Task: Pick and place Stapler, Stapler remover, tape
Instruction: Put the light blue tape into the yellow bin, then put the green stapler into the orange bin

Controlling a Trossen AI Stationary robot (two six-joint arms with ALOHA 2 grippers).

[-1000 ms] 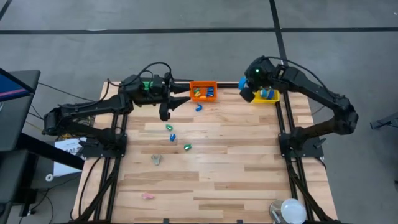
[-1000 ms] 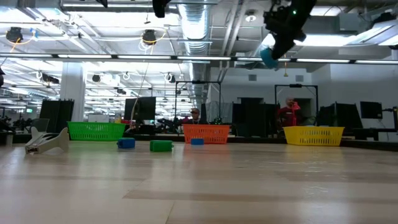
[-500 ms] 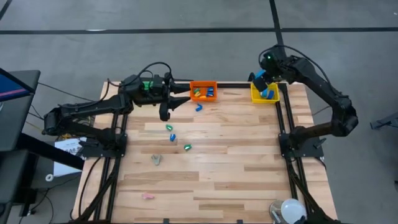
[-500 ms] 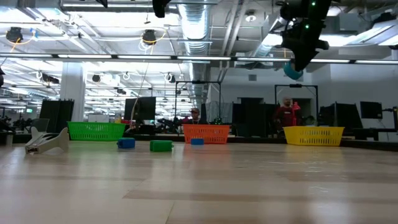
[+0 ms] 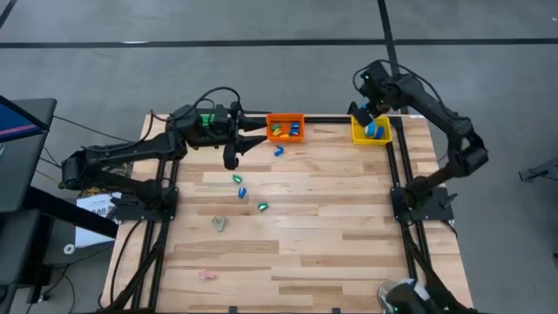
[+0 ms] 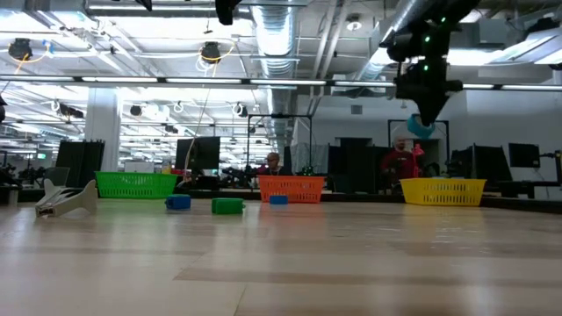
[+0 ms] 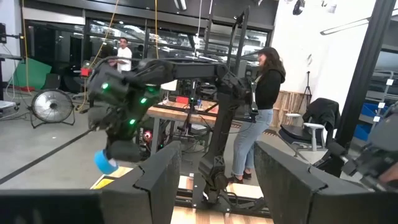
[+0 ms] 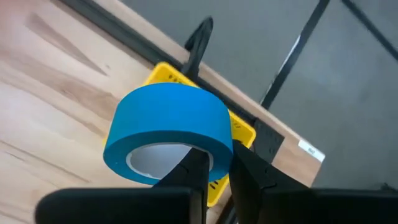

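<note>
Right gripper (image 8: 214,171) is pinched on a blue tape roll (image 8: 168,134), hanging above the yellow bin (image 5: 370,133) at the far right, while the left gripper (image 5: 230,157) looks half-open, I think, by the orange bin (image 5: 284,127).

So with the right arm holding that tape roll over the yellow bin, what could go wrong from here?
1. The right gripper pinches the blue tape roll only by its wall, so the roll could twist or slip.
2. The roll hangs well above the yellow bin near one edge; released from there, it might bounce out.
3. Tape already lies in the bin, so a dropped roll could land on it and roll off.
</note>
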